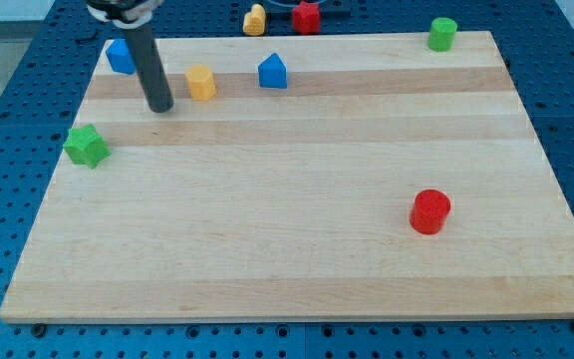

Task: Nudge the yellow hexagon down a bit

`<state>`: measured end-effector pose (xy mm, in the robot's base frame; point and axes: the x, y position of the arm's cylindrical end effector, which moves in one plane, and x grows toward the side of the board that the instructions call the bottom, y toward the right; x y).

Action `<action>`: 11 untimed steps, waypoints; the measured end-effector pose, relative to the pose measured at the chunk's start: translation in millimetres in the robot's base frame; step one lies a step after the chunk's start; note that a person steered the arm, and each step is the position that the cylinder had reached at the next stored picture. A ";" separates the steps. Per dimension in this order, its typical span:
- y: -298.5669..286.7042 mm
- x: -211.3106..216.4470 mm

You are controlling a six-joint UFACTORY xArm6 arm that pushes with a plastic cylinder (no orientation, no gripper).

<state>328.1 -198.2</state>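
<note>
Nearest the view's bottom, the wooden board (297,249) is bare until the red cylinder (430,211) at the lower right, standing upright and well apart from everything else. Farther up, at the left edge, sits the green star-shaped block (87,147), partly overhanging the board's rim. Beyond it my tip (161,107) rests on the wood; I carry no fingers, only a dark rod rising toward the view's top left, where its mount is cut off by the frame. The tip stands just to the left of the yellow hexagon (200,83), close but with a sliver of board between. The hexagon sits flat in the upper left part of the board, its long axis upright; which way its corners point is too small to tell. To its right lies a blue house-shaped block (272,72), peak upward. Behind the rod, a blue block (120,56) is partly hidden, shape unclear. At the far right corner stands a green cylinder (442,34). Off the board, a yellow block (255,20) and a red block (307,17) sit at the top, shapes unclear.
</note>
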 end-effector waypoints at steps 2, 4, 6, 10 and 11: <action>-31.7 -70.0; -16.1 -79.8; -16.0 -79.6; 46.8 -66.4; 88.1 -56.9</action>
